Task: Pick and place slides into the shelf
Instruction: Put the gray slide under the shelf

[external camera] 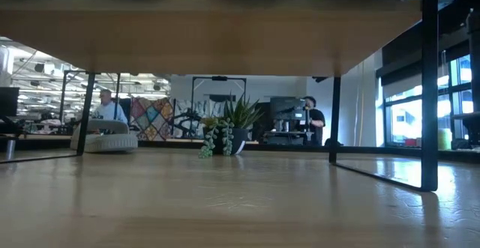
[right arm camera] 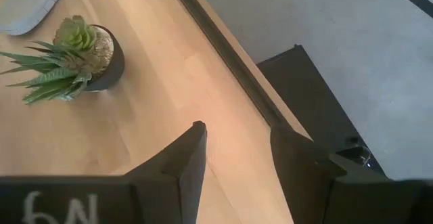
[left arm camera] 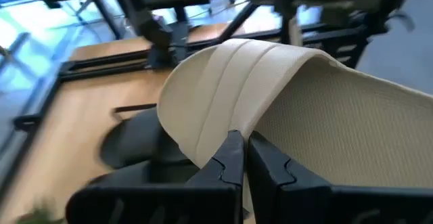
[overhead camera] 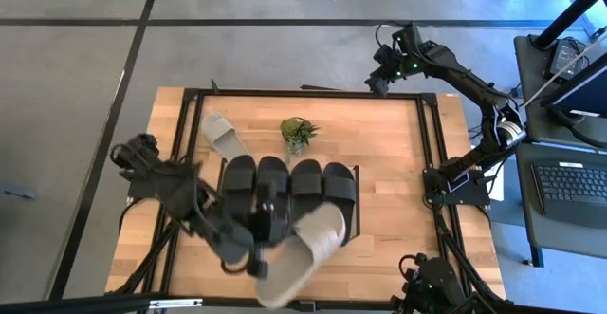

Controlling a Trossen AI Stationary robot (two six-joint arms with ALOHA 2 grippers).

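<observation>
Left gripper (overhead camera: pixel 258 257) is clamped on a grey slide's (overhead camera: pixel 305 249) strap, lifted above four black slides (overhead camera: pixel 289 186). Right gripper (right arm camera: pixel 237 146) waits half open near the plant (right arm camera: pixel 74 58).

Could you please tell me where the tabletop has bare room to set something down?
Free: the board between the potted plant and the right rail. Crowded: the middle, with four black slides and the left gripper holding a grey slide.
</observation>
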